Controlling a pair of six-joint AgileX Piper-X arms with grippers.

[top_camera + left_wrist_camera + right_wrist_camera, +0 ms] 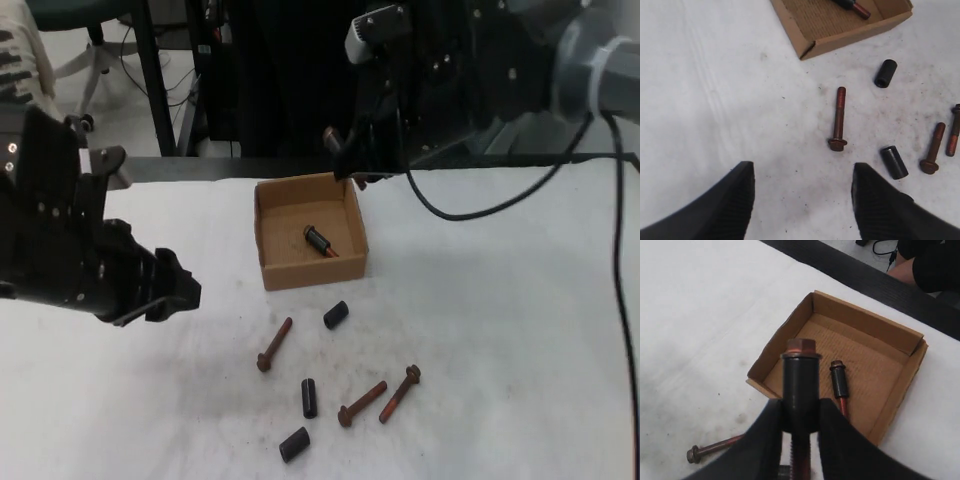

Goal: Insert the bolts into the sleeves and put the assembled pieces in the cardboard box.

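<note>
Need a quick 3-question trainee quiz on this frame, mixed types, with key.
1. True or false: the box is empty.
2. How many loose sleeves lie on the bench? A two, B three, C five.
3. Fill in: the right gripper is shut on a ____.
Key: 1 false, one sleeved bolt lies in it. 2 B. 3 sleeved bolt, another one.

Cardboard box (315, 272) holding sleeved bolt (318, 240), second sleeved bolt (801, 385) gripped, loose bolts (273, 344) and sleeves (336, 315) nearby
</note>
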